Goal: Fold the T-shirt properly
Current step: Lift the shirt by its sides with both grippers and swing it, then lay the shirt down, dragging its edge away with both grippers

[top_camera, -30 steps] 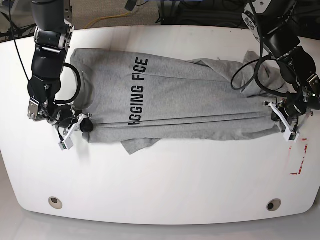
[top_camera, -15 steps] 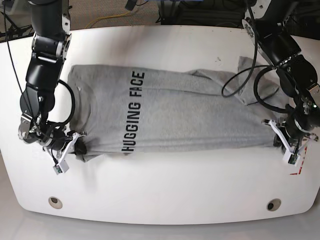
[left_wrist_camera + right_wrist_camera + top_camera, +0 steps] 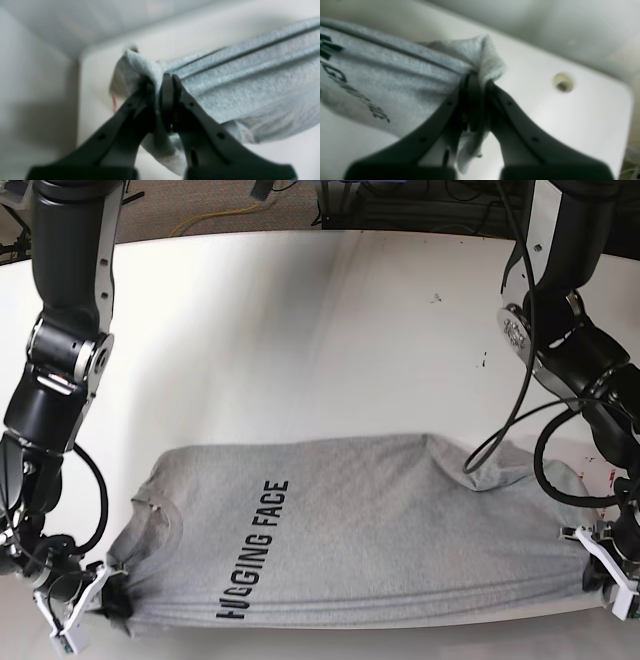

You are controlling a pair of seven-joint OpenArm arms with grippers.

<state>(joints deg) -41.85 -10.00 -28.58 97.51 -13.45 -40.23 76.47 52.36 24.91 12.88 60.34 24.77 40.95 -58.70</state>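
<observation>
We are in the middle of a fold: our right gripper (image 3: 100, 588) and left gripper (image 3: 597, 565) each pinch a corner of the big soft grey T-shirt (image 3: 380, 530) at the near edge of the white table (image 3: 300, 330). Next we should lay it down smoothly. It looks flat, with black letters (image 3: 257, 550).

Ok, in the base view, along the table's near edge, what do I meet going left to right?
Right claw pinching the shirt's collar-end corner → heather-grey jersey T-shirt with black lettering → left claw gripping the hem-end corner, all over the white table.
</observation>
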